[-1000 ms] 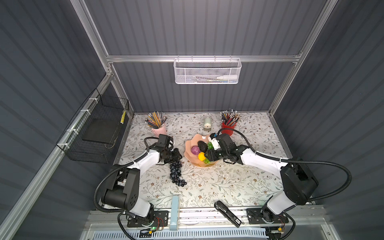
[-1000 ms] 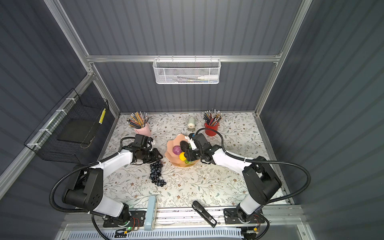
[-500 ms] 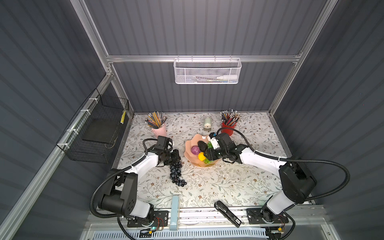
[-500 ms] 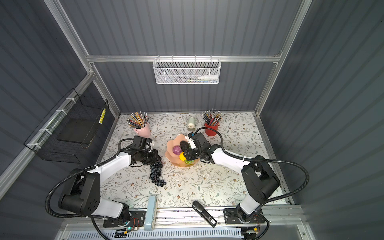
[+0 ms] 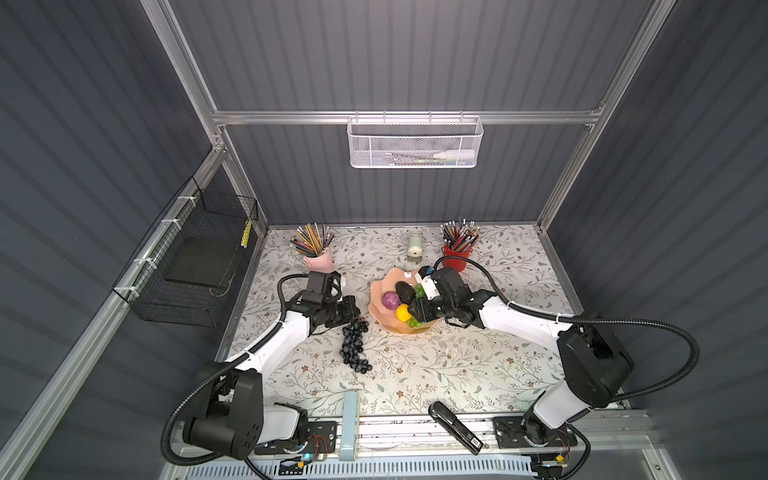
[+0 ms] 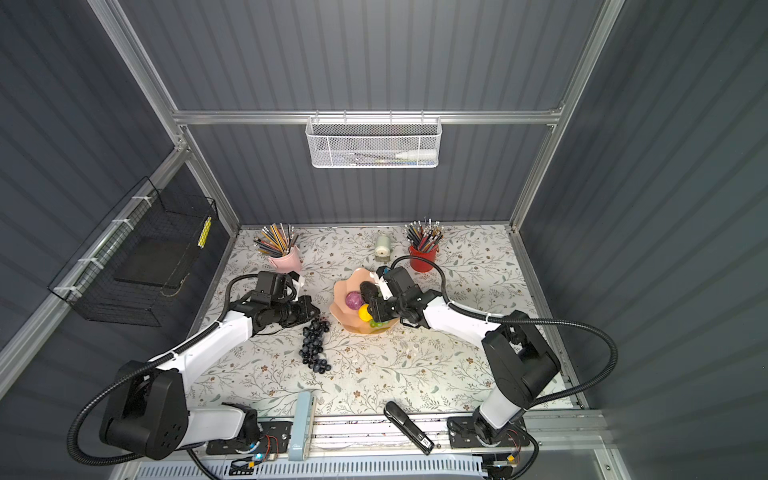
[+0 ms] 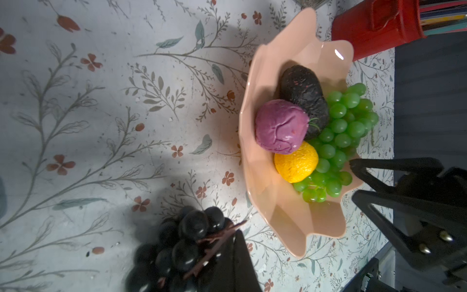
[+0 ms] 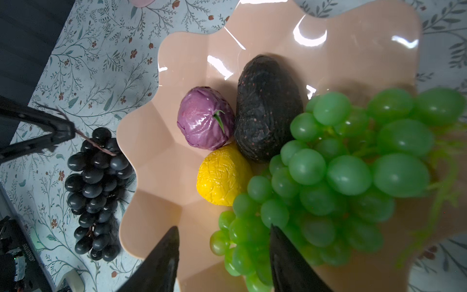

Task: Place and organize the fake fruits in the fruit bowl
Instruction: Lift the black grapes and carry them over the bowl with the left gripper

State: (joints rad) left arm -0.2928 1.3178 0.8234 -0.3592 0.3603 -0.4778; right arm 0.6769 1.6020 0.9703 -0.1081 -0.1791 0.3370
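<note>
Left gripper [image 5: 356,316] low over the table [image 5: 457,365], at 9 o'clock of the bowl [image 5: 376,305] in both top views. Jaws pressed together on the brown stem [image 8: 96,145] of the dark grapes [image 5: 353,345], the pinch plain in the right wrist view. Bunch itself lying on the table outside the bowl, trailing from the gripper toward 6 o'clock, its top berries just beside the rim.

Right gripper [image 8: 223,227] over the bowl's 4 o'clock side, arm reaching in from 3 o'clock. Jaws spread, pinching nothing: one over the green grapes [image 8: 348,164], the other over bare bowl floor.

Inside the bowl, read from a top view:
- purple fruit [image 6: 353,299] at 9 o'clock
- avocado [image 6: 368,289] at 12 o'clock
- lemon [image 6: 365,312] at 6 o'clock
- green grapes from 2 round to 5 o'clock, heaped along the rim and largely hidden there under the right gripper

Purple fruit, avocado and lemon touching one another, with the green grapes against the avocado and lemon.

Pink cup [image 5: 318,262] of pencils at 10 o'clock of the bowl, near the left arm. Red cup [image 5: 456,252] at 1 o'clock, near the bowl.
</note>
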